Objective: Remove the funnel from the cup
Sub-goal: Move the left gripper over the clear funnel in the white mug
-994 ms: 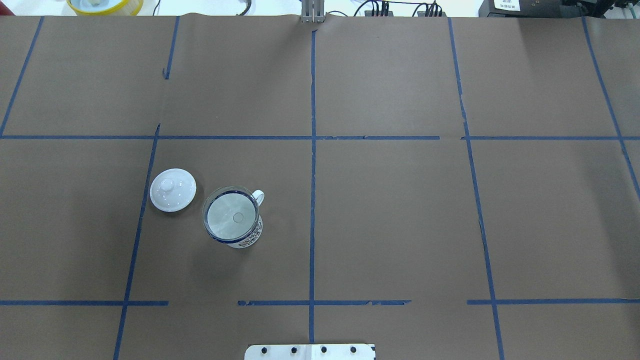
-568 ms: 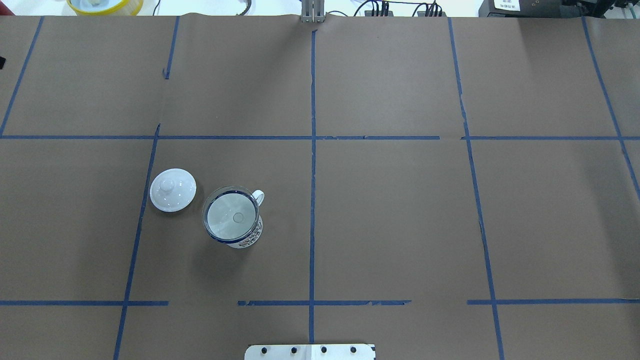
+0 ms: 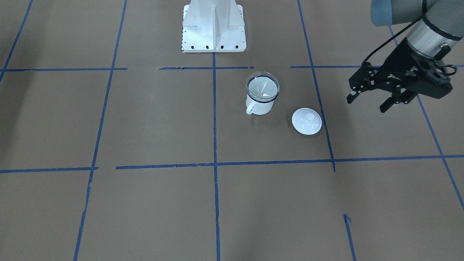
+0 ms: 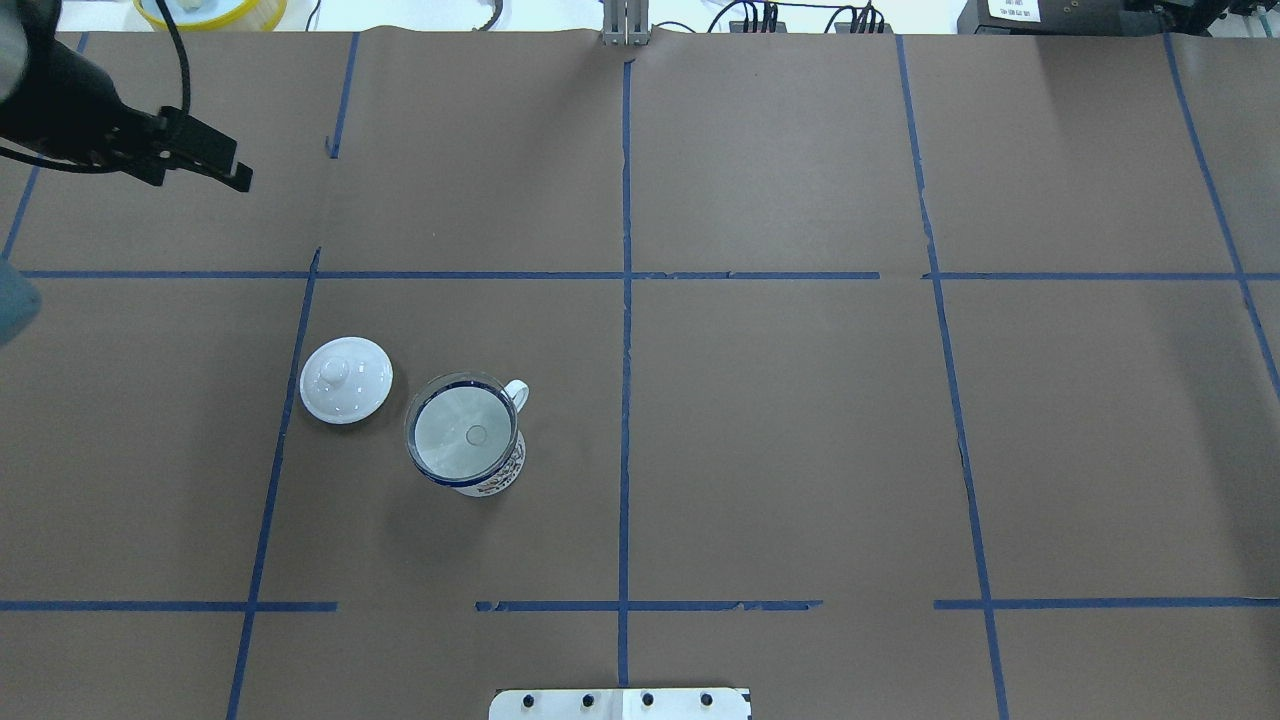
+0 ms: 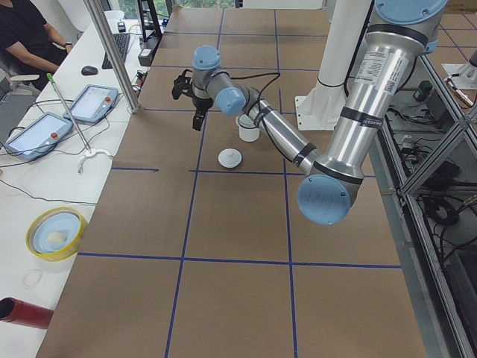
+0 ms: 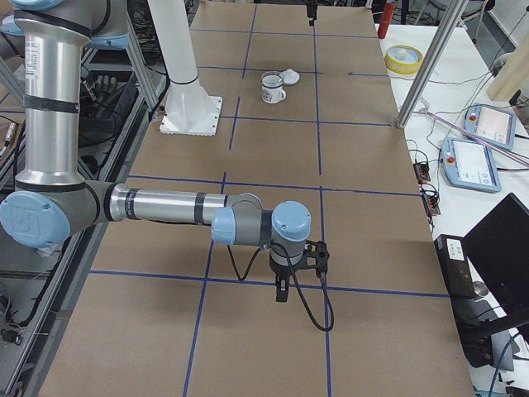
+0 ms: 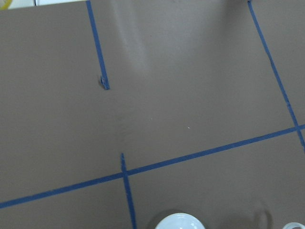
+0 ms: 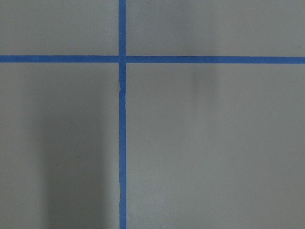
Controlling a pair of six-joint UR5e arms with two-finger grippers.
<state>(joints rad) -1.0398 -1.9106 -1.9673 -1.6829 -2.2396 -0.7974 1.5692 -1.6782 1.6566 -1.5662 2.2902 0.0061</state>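
Observation:
The cup (image 4: 497, 478) is a white mug with a dark blue rim, standing left of the table's centre. The clear funnel (image 4: 463, 432) sits in its mouth, spout down. Both show in the front view, cup (image 3: 259, 107) and funnel (image 3: 262, 87). My left gripper (image 4: 240, 170) is open and empty, high over the far left of the table, well away from the cup; in the front view (image 3: 367, 104) its jaws stand apart. My right gripper (image 6: 296, 277) shows only in the right side view, far from the cup; it is open.
A round white lid with a knob (image 4: 346, 380) lies flat just left of the cup, between it and the left gripper. It also shows in the left wrist view (image 7: 180, 222). The robot's base plate (image 3: 214, 25) stands nearer to me than the cup. Blue tape lines cross the brown table.
My left arm has come into the overhead view from the far left. The cup, funnel and lid have not moved.

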